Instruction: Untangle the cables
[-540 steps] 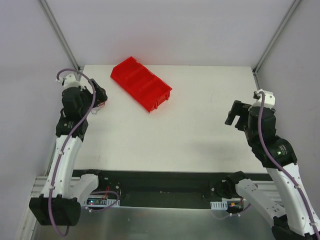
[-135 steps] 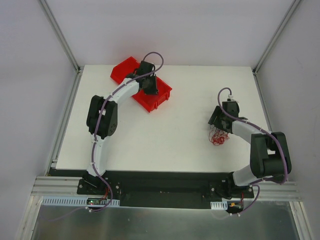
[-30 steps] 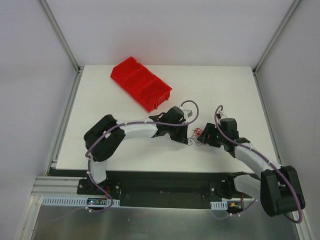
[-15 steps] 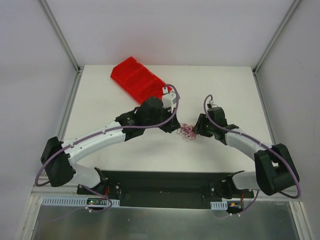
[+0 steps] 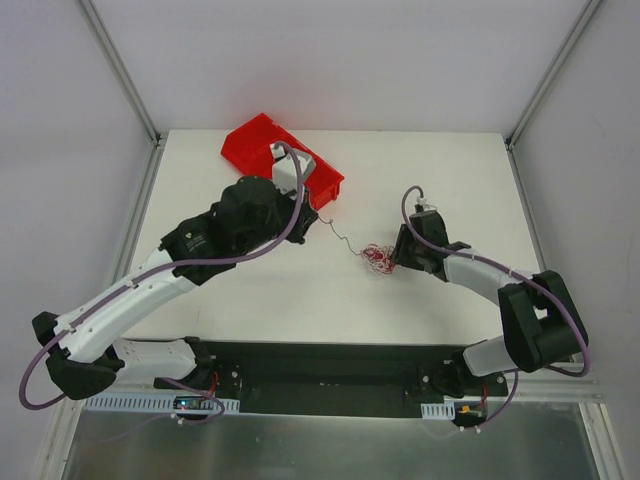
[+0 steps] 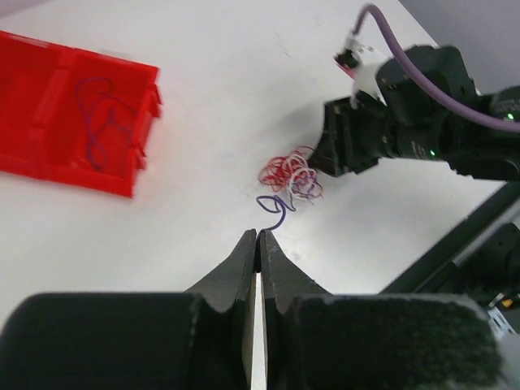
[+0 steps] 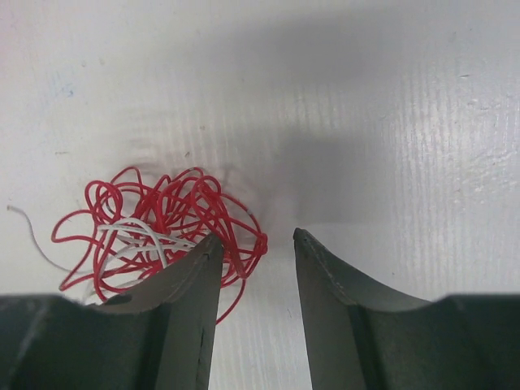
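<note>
One red-and-white cable tangle [image 7: 154, 219] lies mid-table, its strands too knotted to count. One strand [image 6: 280, 213] runs out to the left gripper [image 6: 257, 236], which is pinched tight on it. The right gripper [image 7: 256, 237] stands spread at the tangle's edge. One bin [image 5: 245, 150], partly hidden by the left arm [image 5: 215, 240], holds another wire [image 6: 97, 122]

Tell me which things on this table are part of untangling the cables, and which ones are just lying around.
Part of the job:
- red and white cable tangle
- purple strand, pinched in the left claw
- right claw, open at the tangle

Lying about:
- red compartment bin, with a loose purple cable inside
</note>
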`<state>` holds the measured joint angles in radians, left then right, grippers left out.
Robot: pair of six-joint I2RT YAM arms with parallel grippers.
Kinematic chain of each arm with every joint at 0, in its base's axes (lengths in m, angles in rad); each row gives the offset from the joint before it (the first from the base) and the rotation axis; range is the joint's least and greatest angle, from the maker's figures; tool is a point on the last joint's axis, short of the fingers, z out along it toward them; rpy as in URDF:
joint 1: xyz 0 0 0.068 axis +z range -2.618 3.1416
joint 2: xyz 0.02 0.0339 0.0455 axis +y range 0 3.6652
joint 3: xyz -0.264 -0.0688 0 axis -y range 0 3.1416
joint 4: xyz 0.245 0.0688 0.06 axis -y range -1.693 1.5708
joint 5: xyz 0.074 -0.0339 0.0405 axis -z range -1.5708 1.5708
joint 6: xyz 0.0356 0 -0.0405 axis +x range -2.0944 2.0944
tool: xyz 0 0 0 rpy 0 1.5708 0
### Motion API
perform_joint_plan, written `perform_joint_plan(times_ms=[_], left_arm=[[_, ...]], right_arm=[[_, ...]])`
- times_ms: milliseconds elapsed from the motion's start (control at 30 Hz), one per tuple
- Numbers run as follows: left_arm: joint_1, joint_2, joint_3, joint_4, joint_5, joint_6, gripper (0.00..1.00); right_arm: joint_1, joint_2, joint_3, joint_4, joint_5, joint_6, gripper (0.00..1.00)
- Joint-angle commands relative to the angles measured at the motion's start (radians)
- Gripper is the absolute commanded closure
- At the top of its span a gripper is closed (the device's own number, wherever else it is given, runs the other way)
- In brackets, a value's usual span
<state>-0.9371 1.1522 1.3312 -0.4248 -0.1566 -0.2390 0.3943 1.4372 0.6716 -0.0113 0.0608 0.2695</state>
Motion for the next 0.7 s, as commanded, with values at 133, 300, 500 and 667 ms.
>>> perform_joint_plan(times_ms=[133,300,500,667], left_arm=[[0.001,-0.031,0.262,-0.204,-0.368,0.141,1.0],[0.003,0.006,0.381,-0.23,-0.474,0.141,1.0],[0.003,0.034,0.451,-0.238,-0.492,0.092,1.0],[0.004,0.069,0.509,-0.252,-0.505,0.107,1.0]], right_arm=[[-0.029,-0.006,-0.017,0.007,0.047,-0.023,0.56],[-0.07,-0.008,-0.017,0.004,0.057,-0.026,0.56],[-0.113,-0.02,-0.033,0.005,0.048,-0.021,0.55],[-0.133,-0.017,-0.035,0.004,0.033,-0.018,0.55]])
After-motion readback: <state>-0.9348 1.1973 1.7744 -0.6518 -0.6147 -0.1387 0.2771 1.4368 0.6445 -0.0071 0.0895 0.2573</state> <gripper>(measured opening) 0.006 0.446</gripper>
